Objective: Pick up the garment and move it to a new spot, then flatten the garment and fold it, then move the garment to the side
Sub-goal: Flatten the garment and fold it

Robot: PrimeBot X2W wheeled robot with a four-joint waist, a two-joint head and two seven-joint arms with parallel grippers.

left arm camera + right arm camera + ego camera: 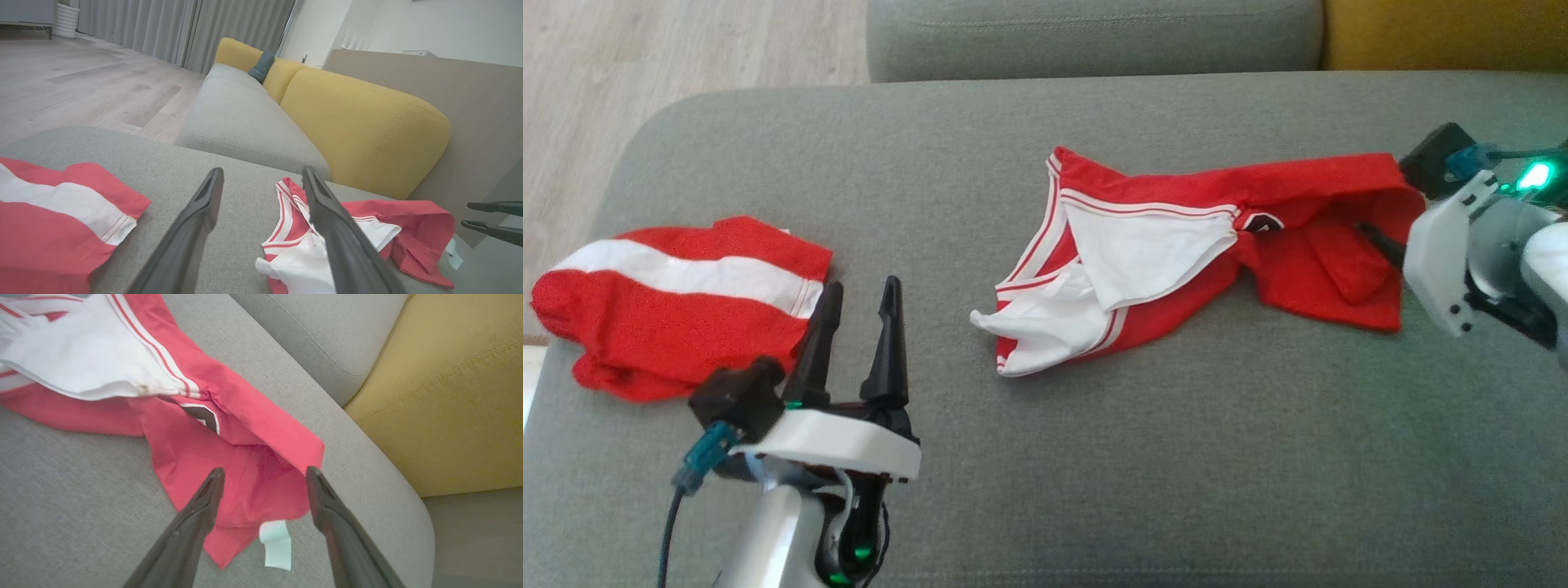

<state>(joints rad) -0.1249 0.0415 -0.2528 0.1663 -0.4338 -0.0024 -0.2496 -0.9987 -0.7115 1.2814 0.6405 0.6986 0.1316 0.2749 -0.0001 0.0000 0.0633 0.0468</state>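
Right wrist view is showing a tag (277,545) at the garment (184,457) hem. Left gripper (863,284) and right gripper (264,471) are gaping wide, holding nothing.

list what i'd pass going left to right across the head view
folded red and white garment → left gripper, jaws open → crumpled red and white garment → right gripper at that garment's right end, jaws open
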